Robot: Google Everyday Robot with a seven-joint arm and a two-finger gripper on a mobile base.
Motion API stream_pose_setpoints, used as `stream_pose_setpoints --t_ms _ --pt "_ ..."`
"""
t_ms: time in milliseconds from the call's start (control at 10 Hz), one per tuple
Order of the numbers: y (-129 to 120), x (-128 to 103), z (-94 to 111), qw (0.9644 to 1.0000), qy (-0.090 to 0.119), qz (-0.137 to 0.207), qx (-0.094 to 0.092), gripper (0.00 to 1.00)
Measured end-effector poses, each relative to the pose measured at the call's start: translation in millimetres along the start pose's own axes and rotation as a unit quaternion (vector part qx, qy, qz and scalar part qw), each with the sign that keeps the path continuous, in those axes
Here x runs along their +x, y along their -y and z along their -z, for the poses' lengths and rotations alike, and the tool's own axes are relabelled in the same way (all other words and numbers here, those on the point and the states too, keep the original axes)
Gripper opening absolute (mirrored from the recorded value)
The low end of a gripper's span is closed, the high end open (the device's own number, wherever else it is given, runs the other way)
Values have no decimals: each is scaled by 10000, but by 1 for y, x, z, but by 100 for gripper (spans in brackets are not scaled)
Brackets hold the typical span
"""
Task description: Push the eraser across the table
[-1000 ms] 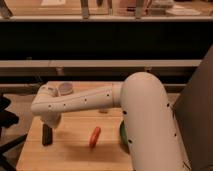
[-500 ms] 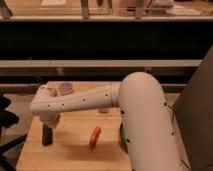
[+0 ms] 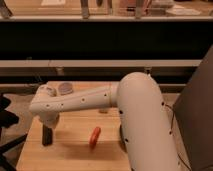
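A red-orange eraser [image 3: 94,137] lies on the wooden table [image 3: 70,150], near the front middle. My white arm reaches left across the table. My gripper [image 3: 47,135] hangs at the arm's left end, pale and pointing down onto the table's left part, about a hand's width left of the eraser and apart from it.
A small round grey object [image 3: 65,88] sits at the table's back left. A small tan piece [image 3: 103,111] lies near the table's middle, by the arm. A dark chair part [image 3: 6,120] stands left of the table. A dark counter runs behind.
The arm and gripper have shifted slightly left and down. The eraser has not moved.
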State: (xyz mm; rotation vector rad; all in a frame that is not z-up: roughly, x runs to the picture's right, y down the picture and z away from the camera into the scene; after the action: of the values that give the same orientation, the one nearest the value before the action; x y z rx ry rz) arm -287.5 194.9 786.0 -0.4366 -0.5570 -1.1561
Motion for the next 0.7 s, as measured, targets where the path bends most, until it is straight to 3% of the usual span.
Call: stream_pose_setpoints --t_ms 100,700 --pt "0 -1 0 10000 -2 11 -6 0" --pt "-2 -5 -20 9996 118 30 -244 0"
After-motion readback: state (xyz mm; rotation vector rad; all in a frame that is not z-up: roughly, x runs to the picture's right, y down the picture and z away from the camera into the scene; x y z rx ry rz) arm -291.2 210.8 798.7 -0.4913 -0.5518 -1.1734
